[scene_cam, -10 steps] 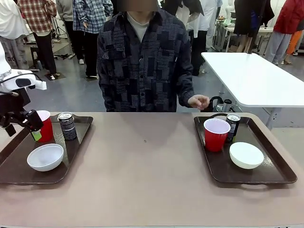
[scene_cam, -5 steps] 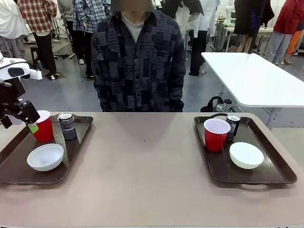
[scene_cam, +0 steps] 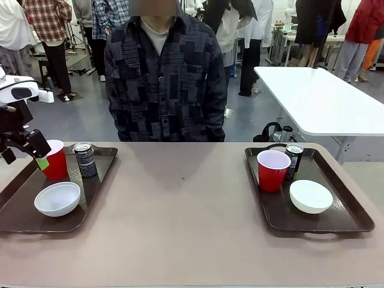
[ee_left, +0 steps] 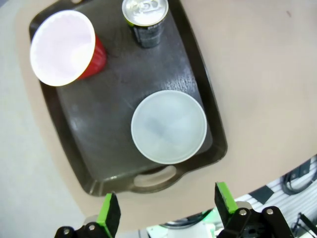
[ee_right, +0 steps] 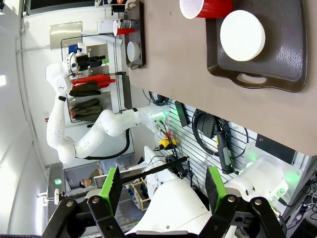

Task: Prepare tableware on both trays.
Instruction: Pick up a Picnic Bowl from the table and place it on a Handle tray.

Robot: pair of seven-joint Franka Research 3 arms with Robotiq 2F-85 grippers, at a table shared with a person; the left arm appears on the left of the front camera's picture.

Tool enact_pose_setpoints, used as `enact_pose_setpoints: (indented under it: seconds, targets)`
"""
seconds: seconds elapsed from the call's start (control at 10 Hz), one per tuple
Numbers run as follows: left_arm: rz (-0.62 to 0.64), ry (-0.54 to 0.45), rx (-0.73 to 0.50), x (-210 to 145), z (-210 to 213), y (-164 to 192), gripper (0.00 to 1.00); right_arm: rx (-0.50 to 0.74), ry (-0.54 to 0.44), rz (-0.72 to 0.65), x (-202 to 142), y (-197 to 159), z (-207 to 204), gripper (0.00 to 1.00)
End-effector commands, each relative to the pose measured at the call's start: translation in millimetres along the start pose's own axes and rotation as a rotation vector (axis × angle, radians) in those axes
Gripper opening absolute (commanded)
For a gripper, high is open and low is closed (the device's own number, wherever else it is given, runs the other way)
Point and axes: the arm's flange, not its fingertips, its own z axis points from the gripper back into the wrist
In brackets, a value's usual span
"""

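On a tan desk (scene_cam: 186,228), the left tool (scene_cam: 24,150) hangs spread and empty above the left tray's (scene_cam: 96,201) near end; on the tray is a red cup (scene_cam: 57,161). That tray also holds a can (scene_cam: 85,159) and a white bowl (scene_cam: 57,198). A person (scene_cam: 161,78) stands behind the desk. The right tray (scene_cam: 345,210) holds a second cup (scene_cam: 273,170), can (scene_cam: 294,159) and bowl (scene_cam: 311,196). The right tool (ee_right: 161,188), spread and empty, is raised well back from that tray's near end.

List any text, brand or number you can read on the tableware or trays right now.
Only one reads for certain.
Left tray's drink can: pale lettering near its top reads "PEPSI".
Right tray's drink can: markings too small to make out.
Red cups, white bowls, trays: no print visible.
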Motion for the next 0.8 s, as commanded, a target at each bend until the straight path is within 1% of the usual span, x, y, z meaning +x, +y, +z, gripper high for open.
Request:
enact_pose_setpoints:
  seconds: [0.0, 0.4, 0.5, 0.6, 0.7]
  targets:
    - [-0.001, 0.003, 0.000, 1.0, -1.1, 0.0, 1.00, 0.007, 0.001, 0.001, -1.0, 0.9, -1.1, 0.89]
    - [0.000, 0.000, 0.000, 0.0, -0.1, 0.0, 1.00, 0.007, 0.001, 0.001, -1.0, 0.9, -1.1, 0.89]
    - [0.116, 0.056, -0.198, 13.7, 5.1, 17.0, 1.00, 0.007, 0.001, 0.001, -1.0, 0.9, -1.1, 0.89]
    - [0.193, 0.119, -0.343, 22.7, 12.7, 37.5, 1.00, 0.007, 0.001, 0.001, -1.0, 0.9, -1.1, 0.89]
    - [0.266, 0.160, -0.481, 26.1, 22.7, 67.8, 1.00, 0.007, 0.001, 0.001, -1.0, 0.9, -1.1, 0.89]
